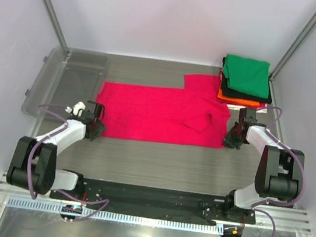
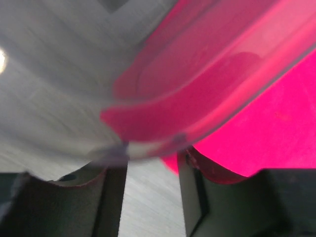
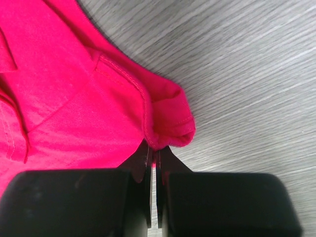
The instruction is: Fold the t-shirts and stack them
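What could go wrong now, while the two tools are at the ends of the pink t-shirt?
1. The right tool pinches only the very edge of the pink t-shirt corner; the cloth may slip out when lifted.
2. The left tool stands open at the hem, so a pull from one side might bunch the shirt.
3. One sleeve lies close to the folded stack; dragging could disturb it.

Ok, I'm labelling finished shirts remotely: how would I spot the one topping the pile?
Look at the table's far right corner. Topmost there is the green t-shirt, folded over a black t-shirt and an orange t-shirt; the crimson-pink t-shirt beside it lies spread out instead.
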